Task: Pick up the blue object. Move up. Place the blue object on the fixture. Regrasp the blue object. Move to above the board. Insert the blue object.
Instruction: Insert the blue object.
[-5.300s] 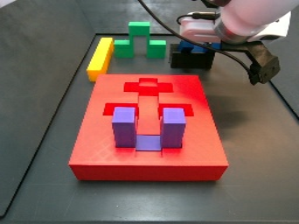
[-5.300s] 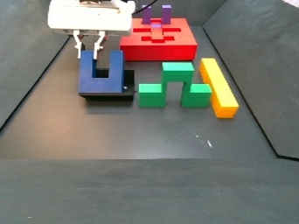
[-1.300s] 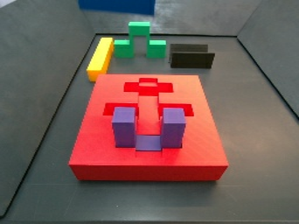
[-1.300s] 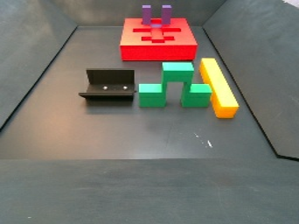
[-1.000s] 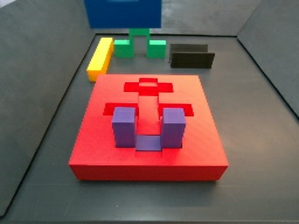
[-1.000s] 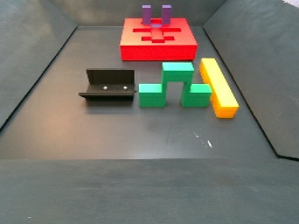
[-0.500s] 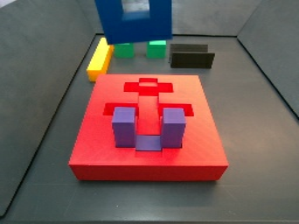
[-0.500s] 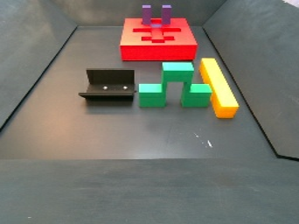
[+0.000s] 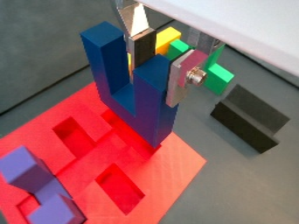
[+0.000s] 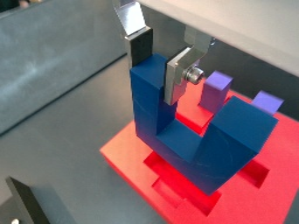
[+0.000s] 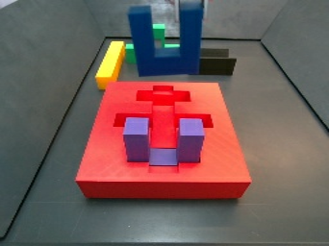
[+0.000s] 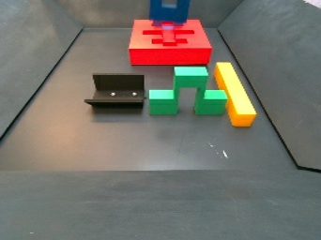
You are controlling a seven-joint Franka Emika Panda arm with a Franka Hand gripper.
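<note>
My gripper (image 9: 162,72) is shut on one upright prong of the dark blue U-shaped object (image 9: 122,83), seen in both wrist views (image 10: 159,63). The blue object (image 10: 176,131) hangs prongs up, above the red board (image 9: 176,166) with its cross-shaped recess. In a side view the blue object (image 11: 164,60) hovers over the far end of the board (image 11: 115,163). It also shows at the upper edge of a side view (image 12: 167,9), over the board (image 12: 145,52). The black fixture (image 12: 115,92) stands empty beside the board (image 11: 218,65).
A lighter purple U-shaped block (image 11: 164,139) sits in the board's near recess. Green blocks (image 12: 189,92) and a yellow bar (image 12: 234,92) lie on the floor near the fixture. Dark tray walls ring the floor.
The blue object has come down into a side view from above, from just its base showing to the whole block hanging over the board's far end. It has also entered the upper edge of a side view.
</note>
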